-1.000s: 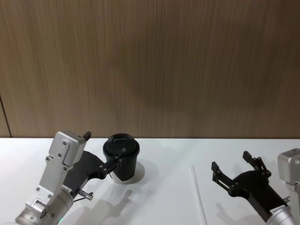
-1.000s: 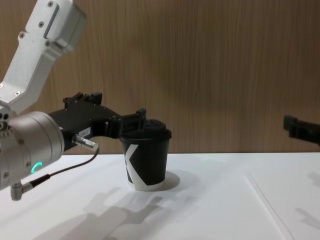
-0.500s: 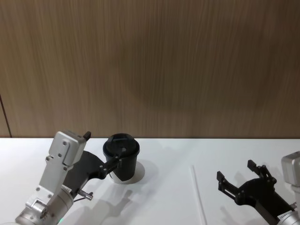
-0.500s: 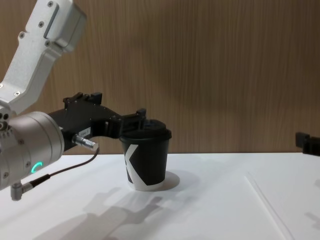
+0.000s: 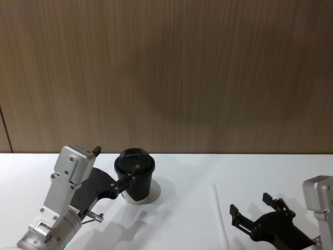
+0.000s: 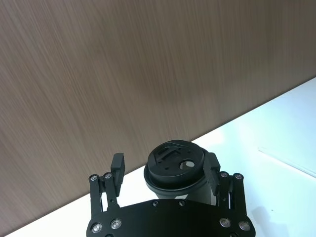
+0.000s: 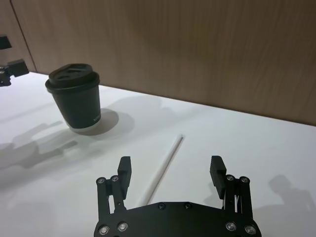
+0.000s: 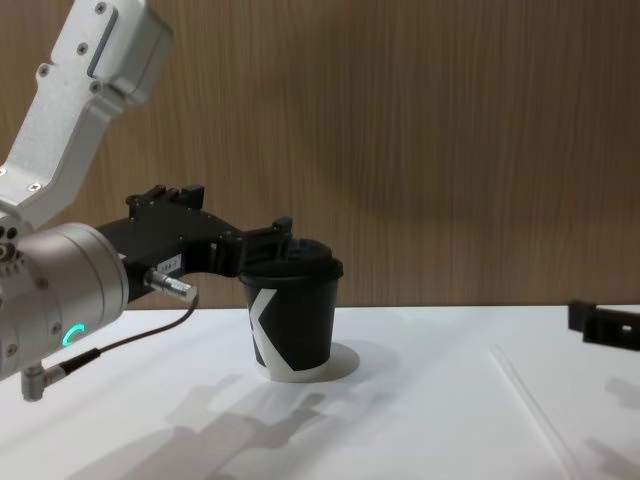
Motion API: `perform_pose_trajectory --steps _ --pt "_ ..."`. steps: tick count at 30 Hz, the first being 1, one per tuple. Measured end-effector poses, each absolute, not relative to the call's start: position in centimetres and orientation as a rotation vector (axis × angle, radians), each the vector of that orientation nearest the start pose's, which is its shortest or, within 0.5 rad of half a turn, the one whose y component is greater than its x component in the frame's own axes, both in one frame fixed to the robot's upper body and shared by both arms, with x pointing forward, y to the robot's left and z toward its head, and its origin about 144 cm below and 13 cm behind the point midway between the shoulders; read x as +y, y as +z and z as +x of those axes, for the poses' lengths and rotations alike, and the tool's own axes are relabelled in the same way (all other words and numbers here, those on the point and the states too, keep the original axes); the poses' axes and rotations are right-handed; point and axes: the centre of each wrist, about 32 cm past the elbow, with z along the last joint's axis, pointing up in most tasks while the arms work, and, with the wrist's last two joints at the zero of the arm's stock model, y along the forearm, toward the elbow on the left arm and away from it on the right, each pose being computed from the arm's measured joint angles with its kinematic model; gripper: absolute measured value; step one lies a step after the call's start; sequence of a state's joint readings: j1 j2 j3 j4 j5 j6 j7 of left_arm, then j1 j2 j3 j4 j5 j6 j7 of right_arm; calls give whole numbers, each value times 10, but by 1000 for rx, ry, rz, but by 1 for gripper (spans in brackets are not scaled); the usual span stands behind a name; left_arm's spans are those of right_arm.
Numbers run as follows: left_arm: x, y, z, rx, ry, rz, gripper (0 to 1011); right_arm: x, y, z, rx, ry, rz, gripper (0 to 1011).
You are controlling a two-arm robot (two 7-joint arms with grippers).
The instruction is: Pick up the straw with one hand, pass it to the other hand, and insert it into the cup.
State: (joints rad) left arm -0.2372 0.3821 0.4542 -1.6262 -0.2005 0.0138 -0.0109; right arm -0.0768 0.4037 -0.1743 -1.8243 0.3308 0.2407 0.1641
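The cup (image 5: pixel 136 179), black with a domed lid and a white K (image 8: pixel 262 318), stands left of the table's middle. My left gripper (image 5: pixel 115 166) is open at lid height, and in the left wrist view its fingers (image 6: pixel 117 163) flank the cup (image 6: pixel 180 170). The white straw (image 5: pixel 219 216) lies flat to the right, pointing away from me. My right gripper (image 5: pixel 251 205) hovers open just right of it, low over the table. In the right wrist view the straw (image 7: pixel 163 168) runs toward the gap of this gripper (image 7: pixel 170 163), with the cup (image 7: pixel 76 98) farther off.
A white table (image 5: pixel 187 229) runs back to a brown wood-grain wall (image 5: pixel 166 78). A thin dark cable with a metal plug (image 8: pixel 170 285) hangs from my left wrist, whose teal ring (image 8: pixel 70 335) glows.
My right gripper has come down and moved left toward the straw, staying open. The left arm, the cup and the straw have not moved.
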Motion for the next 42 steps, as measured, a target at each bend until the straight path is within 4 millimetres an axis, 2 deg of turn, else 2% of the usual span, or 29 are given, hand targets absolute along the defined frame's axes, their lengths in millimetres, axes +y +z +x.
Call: perform_pose_trajectory --steps 26,42 --pt "198 1204 492 -268 1124 61 1003 -246 1185 436 8 -1019 -318 1001" --pt "198 1204 492 -268 1124 61 1003 -236 1186 440 61 -1026 -349 1001"
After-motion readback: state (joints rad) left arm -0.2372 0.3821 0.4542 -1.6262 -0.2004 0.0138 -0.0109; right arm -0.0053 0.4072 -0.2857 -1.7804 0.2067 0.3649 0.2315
